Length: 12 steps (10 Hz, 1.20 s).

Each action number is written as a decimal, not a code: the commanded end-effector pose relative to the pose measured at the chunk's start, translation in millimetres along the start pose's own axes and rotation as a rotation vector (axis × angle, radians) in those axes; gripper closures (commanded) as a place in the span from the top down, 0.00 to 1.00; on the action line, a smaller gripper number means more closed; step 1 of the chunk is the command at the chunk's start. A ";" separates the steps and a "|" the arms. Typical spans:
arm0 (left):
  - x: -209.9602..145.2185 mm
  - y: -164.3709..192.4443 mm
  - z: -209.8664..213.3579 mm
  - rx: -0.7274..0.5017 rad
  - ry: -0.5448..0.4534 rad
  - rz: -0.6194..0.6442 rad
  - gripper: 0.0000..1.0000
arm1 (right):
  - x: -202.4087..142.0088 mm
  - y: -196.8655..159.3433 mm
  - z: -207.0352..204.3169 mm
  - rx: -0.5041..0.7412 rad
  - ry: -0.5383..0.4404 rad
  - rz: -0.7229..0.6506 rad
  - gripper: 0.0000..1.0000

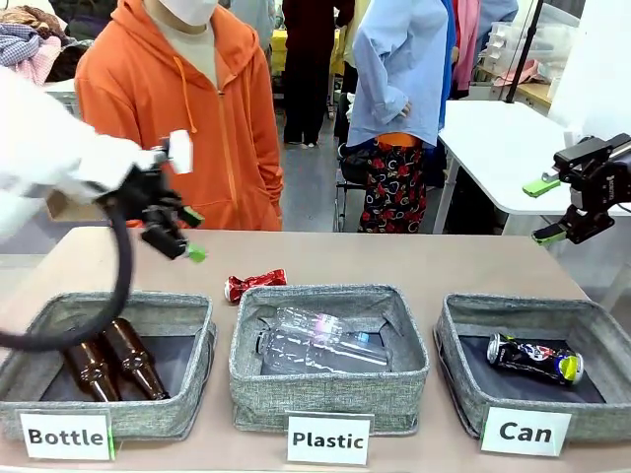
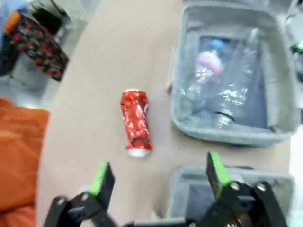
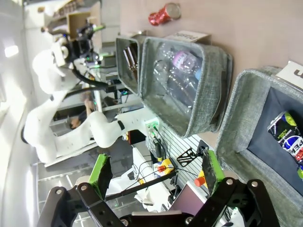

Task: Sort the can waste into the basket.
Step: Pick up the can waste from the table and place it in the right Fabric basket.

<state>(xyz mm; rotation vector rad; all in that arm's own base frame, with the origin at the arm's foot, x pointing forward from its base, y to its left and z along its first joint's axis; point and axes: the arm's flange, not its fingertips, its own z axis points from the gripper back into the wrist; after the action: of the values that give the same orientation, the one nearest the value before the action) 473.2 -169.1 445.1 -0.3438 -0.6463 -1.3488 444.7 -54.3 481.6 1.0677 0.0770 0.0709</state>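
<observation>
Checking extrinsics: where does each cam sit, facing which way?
Front: robot's side of the table, facing the person across it; left gripper, right gripper show.
Left wrist: above the table, looking down at the red can; own open fingers.
Right wrist: raised, rolled, looking over the Can basket; own open fingers.
All share the red can.

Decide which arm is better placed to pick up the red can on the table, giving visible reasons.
Left, probably. The left gripper hangs open near the red can, which lies just ahead of its fingers in its wrist view. The right gripper, also open, sits off past the Can basket.
</observation>
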 end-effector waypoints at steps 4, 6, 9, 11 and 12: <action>71.0 65.4 -104.5 -0.091 0.326 -0.104 1.00 | -0.3 0.5 3.2 0.001 0.009 0.022 1.00; 75.5 73.0 -138.2 -0.115 0.386 -0.120 1.00 | -0.3 0.5 3.2 0.001 0.009 0.022 1.00; 62.5 70.7 -168.5 -0.129 0.443 -0.077 1.00 | -0.3 0.5 3.2 0.001 0.009 0.022 1.00; 52.0 67.8 -178.3 -0.150 0.476 -0.095 1.00 | -0.3 0.5 3.2 0.001 0.009 0.022 1.00; 47.3 69.7 -179.8 -0.155 0.490 -0.101 1.00 | -0.3 0.5 3.2 0.001 0.009 0.022 1.00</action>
<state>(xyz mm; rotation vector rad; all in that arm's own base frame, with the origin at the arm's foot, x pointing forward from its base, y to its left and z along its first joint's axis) 583.5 -297.5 338.5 -0.1119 -0.1764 -1.5119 444.8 -54.4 481.8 1.0677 0.0769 0.0712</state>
